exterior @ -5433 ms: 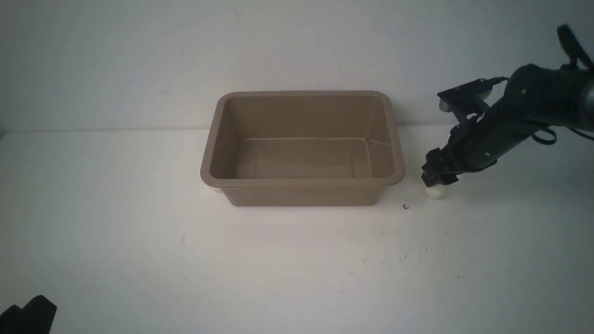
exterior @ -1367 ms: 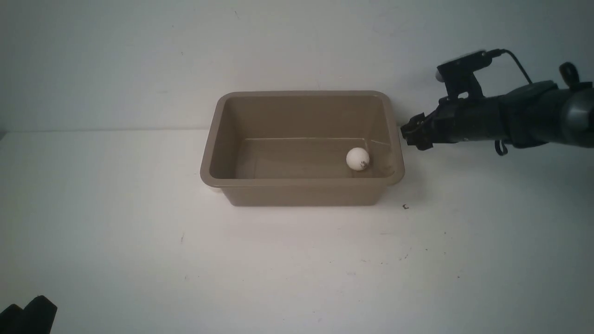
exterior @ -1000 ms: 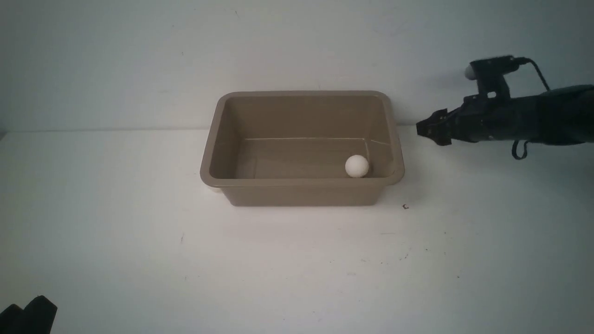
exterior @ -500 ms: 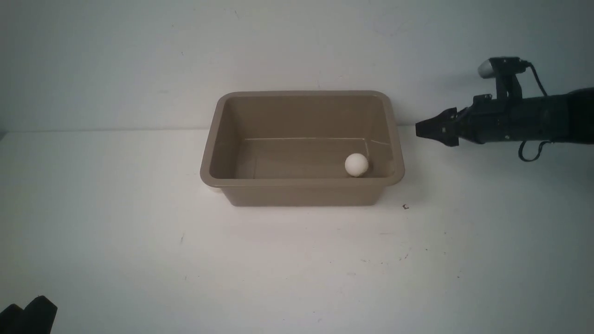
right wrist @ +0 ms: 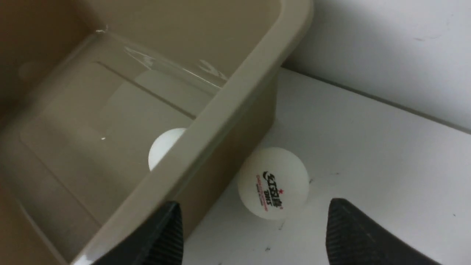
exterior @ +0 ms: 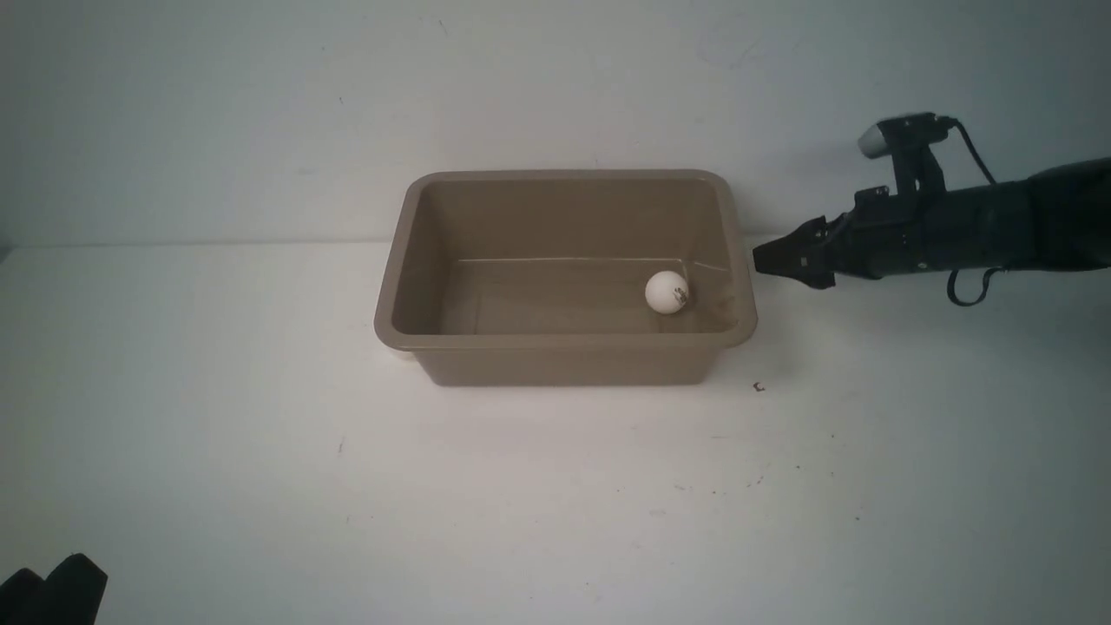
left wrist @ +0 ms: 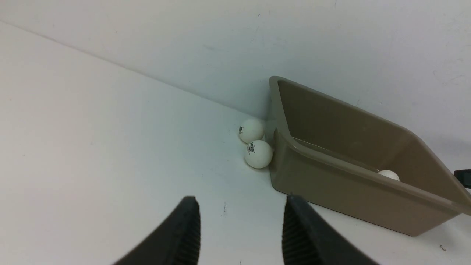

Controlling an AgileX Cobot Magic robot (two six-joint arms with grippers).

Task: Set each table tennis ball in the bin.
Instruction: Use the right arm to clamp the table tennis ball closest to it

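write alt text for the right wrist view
A white logo ball lies on the white table right beside the outer wall of the brown bin, just ahead of the open right hand. A second ball sits inside the bin, partly hidden by its rim.

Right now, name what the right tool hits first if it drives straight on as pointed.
Probably the logo-printed table tennis ball on the table against the bin's outer wall; it sits between the open fingers of the right tool. The bin-side finger may clip the rim first; depth is unclear.
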